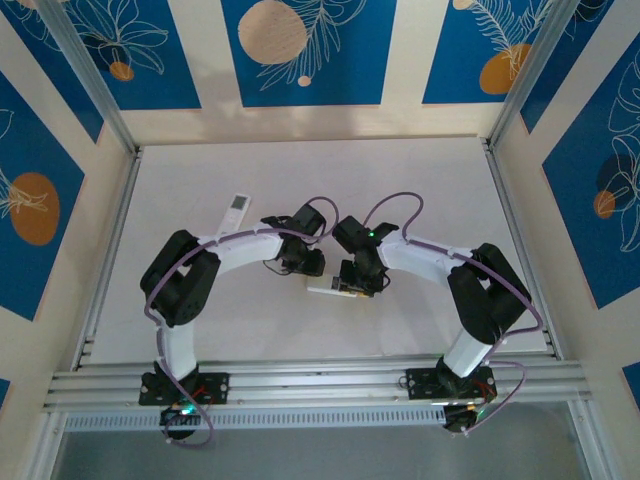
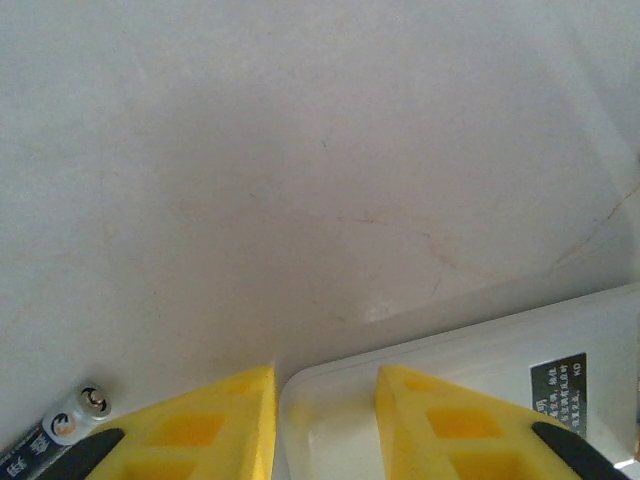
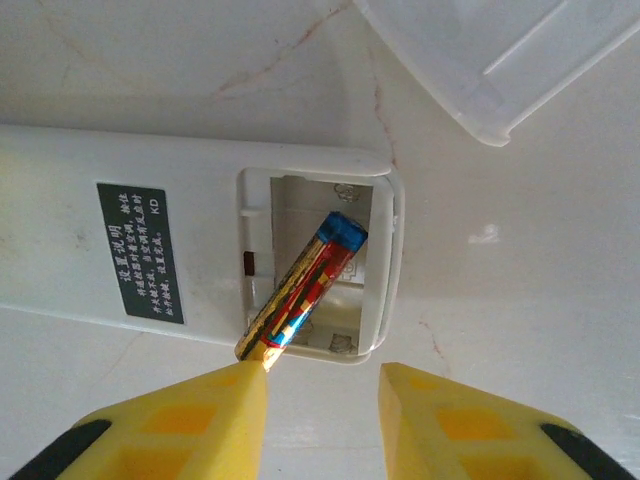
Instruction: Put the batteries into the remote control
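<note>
Though glossy, cylindrical battery [image 3: 305, 290] aslant

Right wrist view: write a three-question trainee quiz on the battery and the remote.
1. True or false: the battery sits fully seated in the compartment of the remote.
2. The right gripper is: A) shut on the battery; B) open; C) shut on a cover.
3. Fill in: the open compartment holds ___ battery.
Key: 1 false, it lies slantwise, one end over the rim; 2 B; 3 one.
</note>
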